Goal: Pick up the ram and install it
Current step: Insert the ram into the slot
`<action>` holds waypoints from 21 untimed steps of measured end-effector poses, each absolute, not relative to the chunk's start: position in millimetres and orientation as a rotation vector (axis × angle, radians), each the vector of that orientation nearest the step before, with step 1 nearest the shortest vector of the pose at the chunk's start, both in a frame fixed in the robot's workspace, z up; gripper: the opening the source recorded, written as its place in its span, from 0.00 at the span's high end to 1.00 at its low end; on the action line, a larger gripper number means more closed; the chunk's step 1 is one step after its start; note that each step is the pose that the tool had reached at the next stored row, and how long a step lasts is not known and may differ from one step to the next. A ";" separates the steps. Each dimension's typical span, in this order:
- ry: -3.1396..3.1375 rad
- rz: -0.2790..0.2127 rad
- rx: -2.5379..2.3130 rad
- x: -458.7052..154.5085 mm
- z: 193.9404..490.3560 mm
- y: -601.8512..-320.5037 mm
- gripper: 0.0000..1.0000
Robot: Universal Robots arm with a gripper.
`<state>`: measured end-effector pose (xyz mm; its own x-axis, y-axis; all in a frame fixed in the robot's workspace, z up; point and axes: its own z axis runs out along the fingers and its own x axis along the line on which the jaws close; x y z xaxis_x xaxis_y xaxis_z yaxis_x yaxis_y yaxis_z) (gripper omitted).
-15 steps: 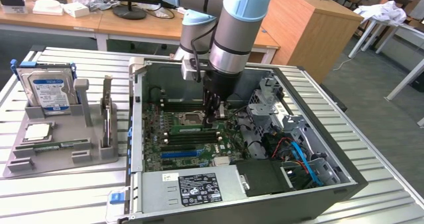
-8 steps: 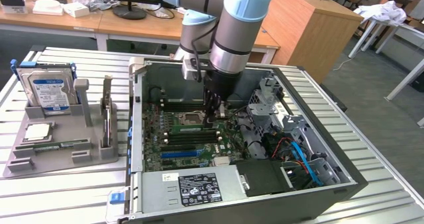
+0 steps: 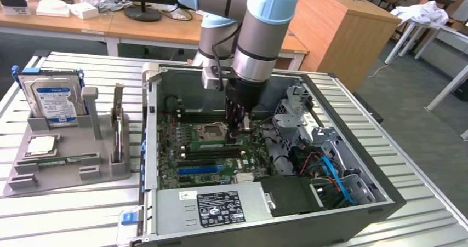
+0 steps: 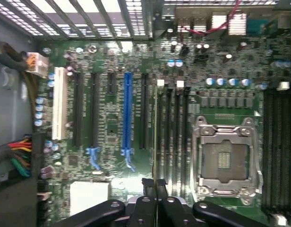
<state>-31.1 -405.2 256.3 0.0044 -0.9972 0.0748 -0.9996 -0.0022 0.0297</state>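
The gripper (image 4: 156, 182) is clamped on the ram (image 4: 157, 137), a thin board seen edge-on between the fingertips. It hangs low over the motherboard (image 3: 192, 165) inside the open computer case (image 3: 380, 195).

I judge the pick done and the install in hand. The stick runs parallel to the bank of memory slots (image 4: 176, 142) and is not seated; whether it is over one slot or just beside it I cannot tell. Seating calls for squaring its edge over one slot and pressing straight down between the white end clips (image 4: 160, 83).

In the exterior view, the drive cage (image 3: 296, 107) stands near, at two o'clock from the gripper. Loose cables (image 3: 329, 170) lie at four, and the CPU socket (image 3: 212, 131) sits just beside it at nine.
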 end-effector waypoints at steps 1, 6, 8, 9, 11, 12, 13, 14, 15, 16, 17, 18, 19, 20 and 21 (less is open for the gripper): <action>-2.164 0.051 2.171 -31.1 256.3 -405.2 0.88; -2.192 -0.010 2.201 -31.1 256.3 -405.2 0.88; -2.192 -0.010 2.201 -31.1 256.3 -405.1 0.88; -2.192 -0.010 2.201 -31.1 256.3 -405.1 0.88; -2.192 -0.010 2.201 -31.1 256.3 -405.2 0.88; -2.192 -0.010 2.201 -31.1 256.3 -405.2 0.88; -2.192 -0.010 2.201 -31.1 256.3 -405.2 0.88; -2.191 -0.009 2.200 -31.1 256.3 -405.2 0.88; -2.191 -0.008 2.200 -31.1 256.3 -405.2 0.88; -2.190 -0.007 2.200 -31.1 256.3 -405.2 0.88; -2.190 -0.006 2.199 -31.1 256.2 -405.2 0.88; -2.190 -0.005 2.199 -31.1 256.2 -405.2 0.88; -2.190 -0.005 2.198 -31.1 256.2 -405.2 0.88; -2.190 -0.005 2.198 -31.6 256.2 -405.2 0.88; -2.190 -0.005 2.198 -31.8 256.0 -405.2 0.88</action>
<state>-31.8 -405.2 256.0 0.0041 -0.9997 0.0254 -0.9996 -0.0033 0.0297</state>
